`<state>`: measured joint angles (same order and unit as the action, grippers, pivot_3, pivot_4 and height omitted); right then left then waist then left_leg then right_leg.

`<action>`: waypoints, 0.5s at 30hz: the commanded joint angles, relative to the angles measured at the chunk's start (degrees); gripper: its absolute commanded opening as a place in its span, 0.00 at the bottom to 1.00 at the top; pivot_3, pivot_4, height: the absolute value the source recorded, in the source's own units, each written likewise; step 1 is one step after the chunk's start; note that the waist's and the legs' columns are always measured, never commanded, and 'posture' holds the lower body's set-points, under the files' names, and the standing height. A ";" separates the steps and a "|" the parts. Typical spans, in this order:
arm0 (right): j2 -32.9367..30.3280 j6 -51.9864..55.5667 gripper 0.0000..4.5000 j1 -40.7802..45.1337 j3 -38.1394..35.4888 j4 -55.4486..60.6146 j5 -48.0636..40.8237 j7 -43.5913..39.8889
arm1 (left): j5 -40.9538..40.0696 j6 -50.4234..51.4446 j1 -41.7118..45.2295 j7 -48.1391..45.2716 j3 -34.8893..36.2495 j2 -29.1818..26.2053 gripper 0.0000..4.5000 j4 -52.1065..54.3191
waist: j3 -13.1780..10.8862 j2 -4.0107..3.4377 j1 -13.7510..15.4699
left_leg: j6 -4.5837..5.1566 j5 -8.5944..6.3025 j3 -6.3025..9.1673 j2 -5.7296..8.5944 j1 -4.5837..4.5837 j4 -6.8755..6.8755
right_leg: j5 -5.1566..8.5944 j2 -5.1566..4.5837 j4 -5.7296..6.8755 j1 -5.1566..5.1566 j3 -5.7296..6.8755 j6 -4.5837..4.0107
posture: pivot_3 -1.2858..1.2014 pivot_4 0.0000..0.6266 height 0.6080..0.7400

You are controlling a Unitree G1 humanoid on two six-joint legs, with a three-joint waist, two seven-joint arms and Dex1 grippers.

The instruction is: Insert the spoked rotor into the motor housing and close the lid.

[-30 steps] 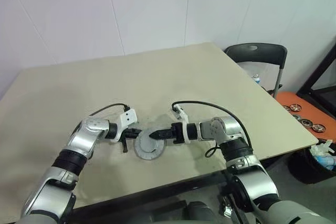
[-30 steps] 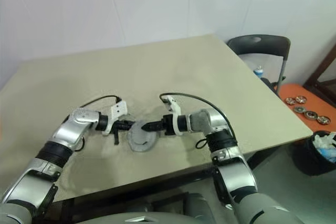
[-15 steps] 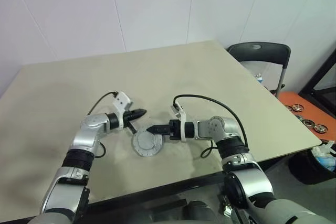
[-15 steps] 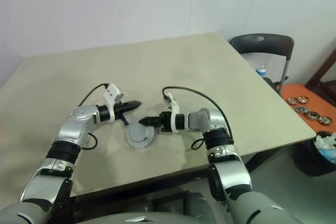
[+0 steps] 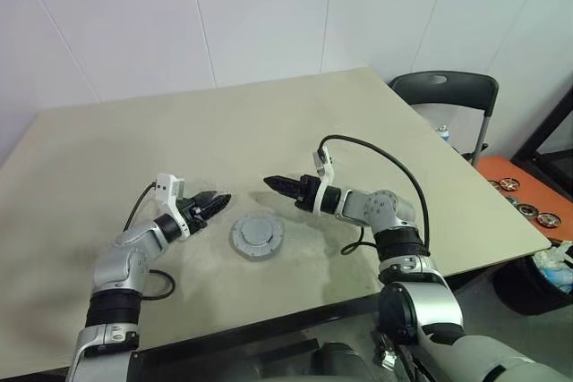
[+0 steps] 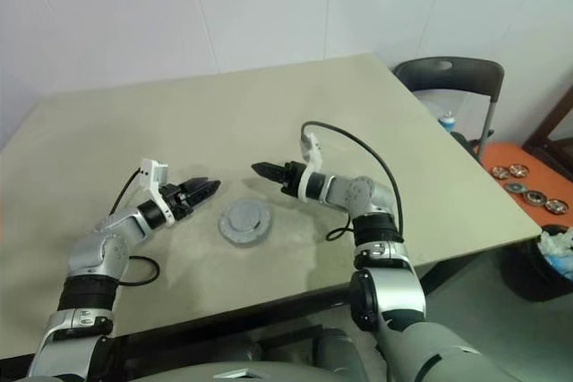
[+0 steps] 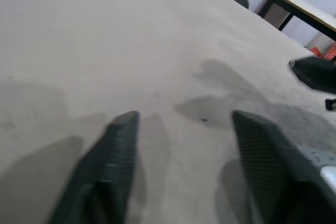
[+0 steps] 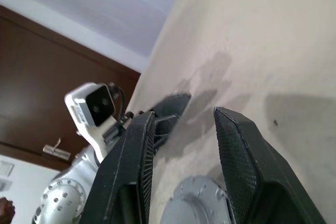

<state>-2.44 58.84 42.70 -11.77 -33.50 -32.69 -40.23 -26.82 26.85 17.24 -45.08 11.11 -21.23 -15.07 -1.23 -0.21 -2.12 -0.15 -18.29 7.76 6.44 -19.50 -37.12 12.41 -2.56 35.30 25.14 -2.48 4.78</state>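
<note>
The lid (image 5: pixel 256 237) sits flat on the counter (image 5: pixel 269 131), apparently closing the motor housing, between our two empty pincers: left pincer (image 5: pixel 217 202) spread open, right pincer (image 5: pixel 271 182) parted. We judge assembly finished; next, bring both arms back toward the lid.

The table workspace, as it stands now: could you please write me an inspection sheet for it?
Surface: beige table, bare apart from the job's part.
Job's things: round silver-grey metal lid lying flat between both grippers, touched by neither.
Clutter: nothing seen.
Grippers: left gripper open, empty; right gripper open, empty.
Cables: black cable arching over right arm; another looped on the table by left arm.
Surroundings: dark chair; orange tray with small round parts.
</note>
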 commanded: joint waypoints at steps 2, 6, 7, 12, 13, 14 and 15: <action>-3.10 3.66 0.41 -0.21 4.19 5.10 -0.46 -2.53 | 0.79 -3.46 -0.64 -4.65 -4.61 -0.89 1.00 8.42 | 0.00 0.00 -0.04 | -0.11 0.06 -0.01 0.01 -0.01 0.00 | 0.00 -0.02 -0.01 0.00 0.00 0.00 | 0.52 0.00 1.00; -5.78 5.14 0.41 -1.15 5.80 7.43 -0.66 -3.43 | 2.15 -6.32 -1.38 -8.10 -7.75 -2.13 0.88 10.89 | 0.00 -0.01 -0.15 | -0.16 0.09 -0.04 0.01 0.00 0.01 | 0.00 -0.02 -0.04 0.00 -0.02 -0.01 | 0.52 0.00 1.00; -6.45 5.32 0.41 -1.33 5.98 7.67 -0.59 -3.57 | 1.88 -6.25 -1.35 -8.89 -8.21 -2.31 0.81 11.07 | 0.00 -0.01 -0.18 | -0.12 0.07 -0.04 0.00 0.01 0.01 | 0.00 -0.01 -0.03 0.00 -0.02 -0.01 | 0.52 0.00 1.00; -10.11 8.18 0.41 -2.77 7.51 11.11 -1.21 -4.94 | 2.18 -6.18 -2.15 -11.85 -10.64 -3.71 0.43 12.02 | 0.00 0.00 -0.14 | -0.04 0.02 -0.05 -0.01 0.01 0.00 | -0.01 -0.01 -0.01 0.00 -0.01 -0.02 | 0.52 0.00 1.00; -10.85 9.10 0.41 -3.25 8.04 12.05 -1.33 -5.22 | 2.46 -6.36 -2.26 -12.03 -10.93 -3.93 0.34 11.90 | 0.00 -0.01 -0.14 | -0.04 0.02 -0.05 -0.01 0.01 0.00 | -0.01 -0.01 -0.01 0.00 -0.02 -0.02 | 0.52 0.00 1.00; -11.56 10.22 0.41 -3.90 8.62 12.99 -1.48 -5.47 | 3.05 -6.66 -2.30 -12.27 -11.40 -4.25 0.27 11.60 | 0.00 0.00 -0.08 | -0.03 0.02 -0.05 -0.01 0.01 0.00 | -0.01 -0.01 -0.01 -0.01 -0.02 -0.02 | 0.52 0.00 1.00; -12.09 11.20 0.41 -4.53 9.12 13.80 -1.60 -5.61 | 3.53 -6.80 -2.36 -12.61 -11.95 -4.61 0.19 11.43 | 0.00 0.00 -0.06 | -0.03 0.02 -0.05 -0.01 0.01 -0.01 | -0.01 -0.01 -0.02 -0.01 -0.01 -0.02 | 0.52 0.00 1.00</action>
<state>-14.15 68.74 38.11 -3.30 -22.44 -32.84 -44.91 -23.96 21.42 14.31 -56.89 -0.45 -25.03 -5.28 -1.23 -0.22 -2.18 -0.17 -18.27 7.72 6.44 -19.49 -37.13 12.41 -2.57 35.28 25.13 -2.49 4.76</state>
